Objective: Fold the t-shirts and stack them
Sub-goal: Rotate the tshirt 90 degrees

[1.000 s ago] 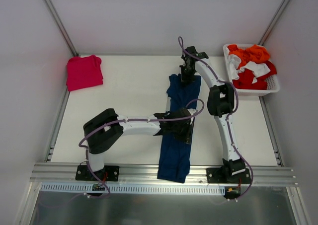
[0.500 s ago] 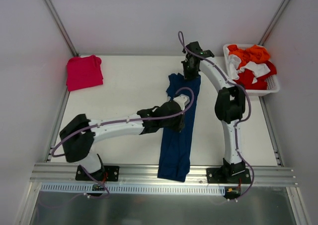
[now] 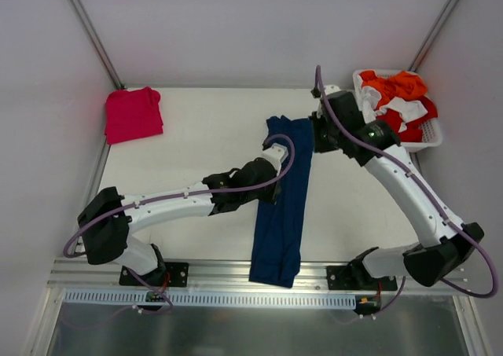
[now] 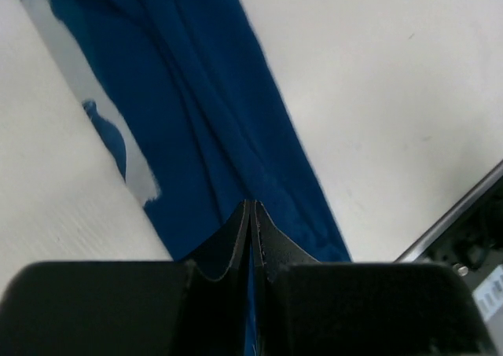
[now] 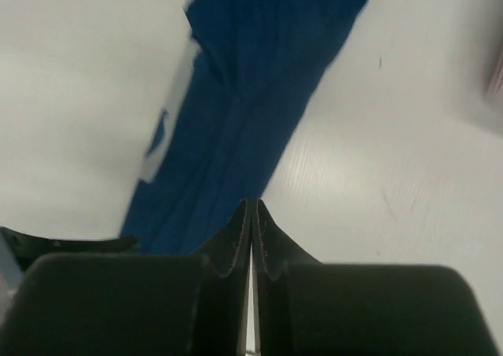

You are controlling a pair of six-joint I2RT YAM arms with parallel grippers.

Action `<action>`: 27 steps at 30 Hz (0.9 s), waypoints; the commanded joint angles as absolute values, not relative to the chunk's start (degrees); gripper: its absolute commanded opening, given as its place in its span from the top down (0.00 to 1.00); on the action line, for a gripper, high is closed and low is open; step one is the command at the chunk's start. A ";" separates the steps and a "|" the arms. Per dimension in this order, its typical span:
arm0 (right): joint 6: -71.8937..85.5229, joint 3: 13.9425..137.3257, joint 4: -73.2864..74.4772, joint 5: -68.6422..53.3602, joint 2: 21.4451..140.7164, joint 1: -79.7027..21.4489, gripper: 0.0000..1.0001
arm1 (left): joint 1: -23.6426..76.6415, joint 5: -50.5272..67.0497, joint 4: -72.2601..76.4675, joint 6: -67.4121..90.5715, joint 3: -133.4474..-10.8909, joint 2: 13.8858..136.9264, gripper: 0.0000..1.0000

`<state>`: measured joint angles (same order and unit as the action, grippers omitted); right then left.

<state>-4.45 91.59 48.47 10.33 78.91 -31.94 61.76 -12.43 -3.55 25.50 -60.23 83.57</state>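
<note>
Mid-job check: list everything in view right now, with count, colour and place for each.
navy t-shirt: one, dark blue, a long strip mid-table, near end lying over the front rail
pink t-shirt: one, pinkish-red, folded, far left corner
basket: one, white, far right corner
clothes: a heap in the basket, orange, red and white; number cannot be told
table: one, white
left arm: one, white and black, reaching from the near left to the navy t-shirt
right arm: one, white and black, reaching to the navy t-shirt's far end
left gripper: one, black, shut, over the navy t-shirt
right gripper: one, black, shut, at the navy t-shirt's far end
</note>
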 commanded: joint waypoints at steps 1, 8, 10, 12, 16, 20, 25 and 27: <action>-0.18 77.92 45.98 13.19 79.11 -32.78 0.99 | 60.39 -10.12 -0.80 25.31 -56.96 85.69 1.00; 5.27 65.76 38.25 11.08 79.89 -34.71 1.00 | 57.66 -10.19 1.23 28.47 -55.99 91.75 1.00; 5.89 64.43 36.57 10.29 80.68 -35.07 1.00 | 56.96 -10.28 1.32 29.44 -56.07 93.34 1.00; 6.68 63.20 35.34 9.85 82.26 -35.68 0.99 | 56.43 -10.37 1.49 30.50 -56.07 94.56 1.00; 7.73 61.26 32.79 9.32 84.81 -36.74 1.00 | 55.81 -10.11 2.63 30.94 -56.07 96.32 1.00; 9.05 59.50 29.54 7.83 87.88 -37.26 1.00 | 55.02 -8.88 4.30 31.64 -56.07 98.69 1.00; 10.37 59.76 26.72 6.15 93.95 -37.62 1.00 | 53.62 -7.13 5.80 31.47 -56.69 101.42 1.00; 10.46 60.73 26.54 6.06 96.14 -37.62 0.99 | 52.83 -5.98 5.89 31.55 -57.21 103.09 1.00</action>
<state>8.64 59.33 29.06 7.49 93.89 -36.71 53.91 -8.86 3.31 30.96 -56.10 101.08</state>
